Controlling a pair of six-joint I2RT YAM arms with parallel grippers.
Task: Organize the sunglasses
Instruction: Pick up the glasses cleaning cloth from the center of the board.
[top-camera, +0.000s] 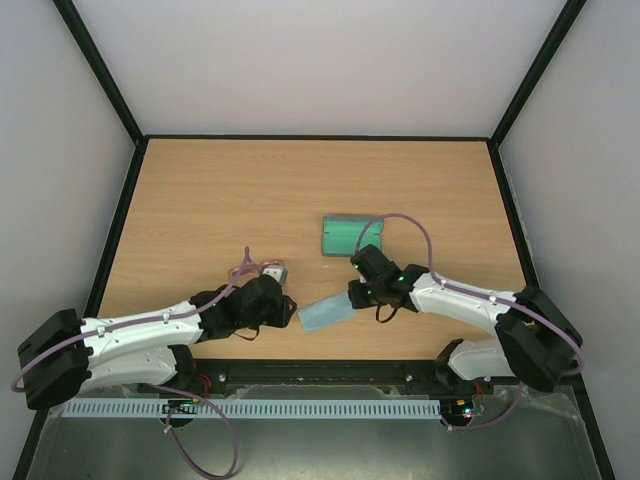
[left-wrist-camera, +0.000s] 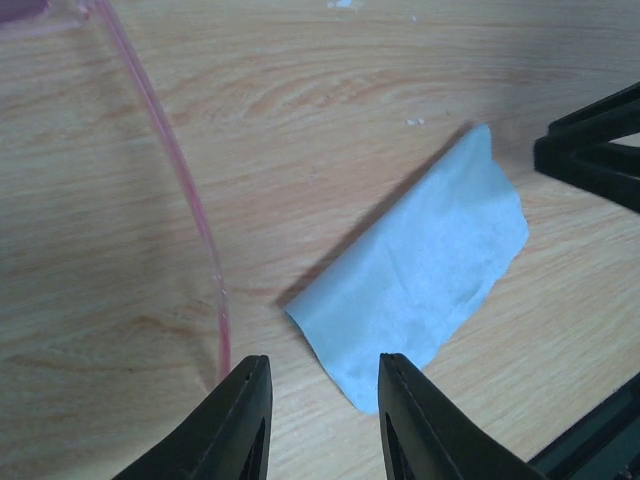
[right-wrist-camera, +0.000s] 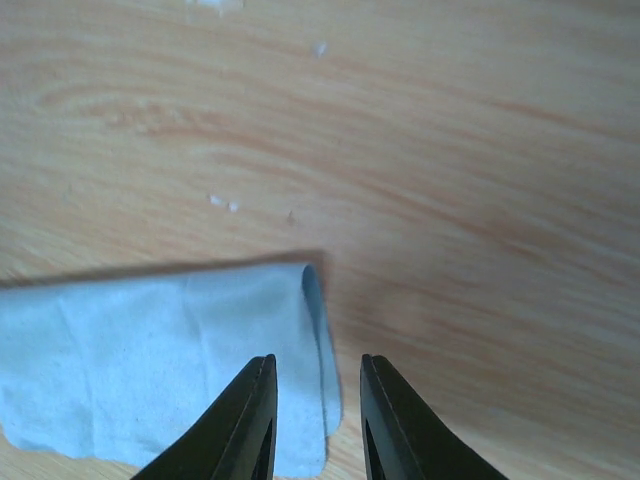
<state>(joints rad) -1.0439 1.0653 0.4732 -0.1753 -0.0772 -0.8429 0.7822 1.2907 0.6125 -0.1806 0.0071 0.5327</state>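
Observation:
The sunglasses (top-camera: 247, 270) lie on the table just beyond my left arm's wrist; one thin pink arm (left-wrist-camera: 190, 205) curves down the left of the left wrist view. My left gripper (top-camera: 290, 308) (left-wrist-camera: 320, 400) is open and empty, low over the table, with the pink arm just left of it and the light blue cloth (top-camera: 326, 313) (left-wrist-camera: 420, 265) just ahead. My right gripper (top-camera: 354, 296) (right-wrist-camera: 318, 400) is open, its fingers straddling the cloth's folded right edge (right-wrist-camera: 318, 330). The grey-green case (top-camera: 352, 236) lies behind the right gripper.
The wooden table (top-camera: 220, 190) is walled by a black frame and grey panels. My right gripper's black fingers (left-wrist-camera: 590, 150) show at the right of the left wrist view, close to the cloth's far corner.

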